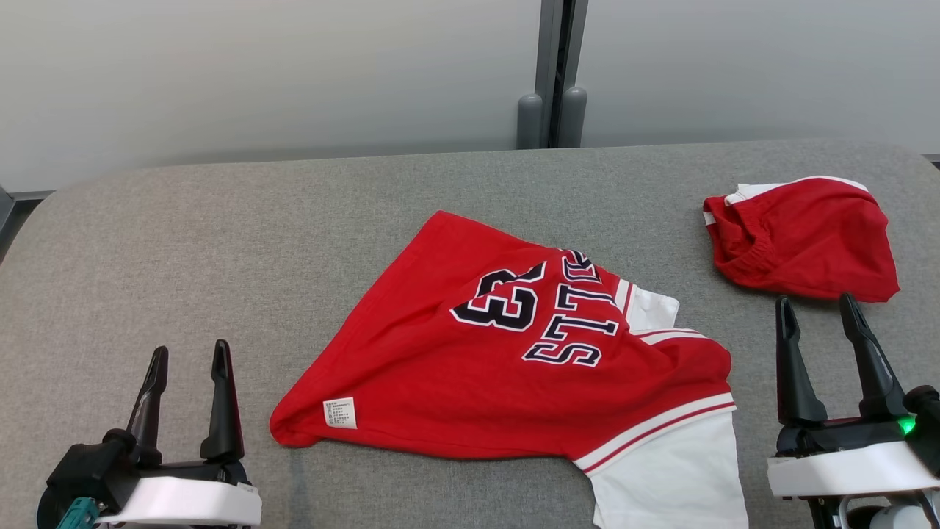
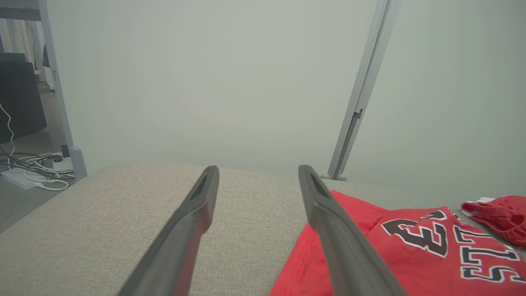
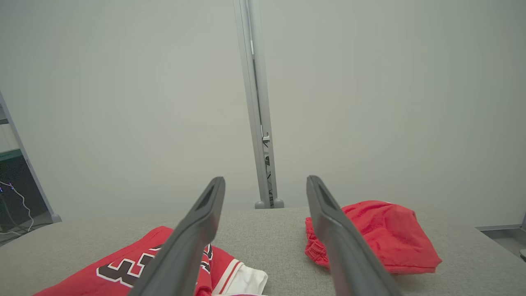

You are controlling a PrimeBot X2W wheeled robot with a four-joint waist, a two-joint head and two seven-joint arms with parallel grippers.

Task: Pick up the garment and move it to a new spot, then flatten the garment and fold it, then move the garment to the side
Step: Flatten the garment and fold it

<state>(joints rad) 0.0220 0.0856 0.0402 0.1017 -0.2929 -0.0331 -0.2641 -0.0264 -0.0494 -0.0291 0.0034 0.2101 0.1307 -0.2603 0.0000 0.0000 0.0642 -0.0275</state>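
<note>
The garment is a red T-shirt with white sleeves and black lettering, lying rumpled and partly folded over in the middle of the grey table. It also shows in the left wrist view and the right wrist view. My left gripper stands open near the table's front left, to the left of the shirt, empty. My right gripper is open at the front right, beside the shirt's white sleeve, empty. Each wrist view shows its own fingers spread, the left gripper and the right gripper.
A second red piece of clothing lies bunched at the table's back right, just beyond my right gripper, seen too in the right wrist view. A grey post stands against the pale wall behind. Cables lie on the floor at the left.
</note>
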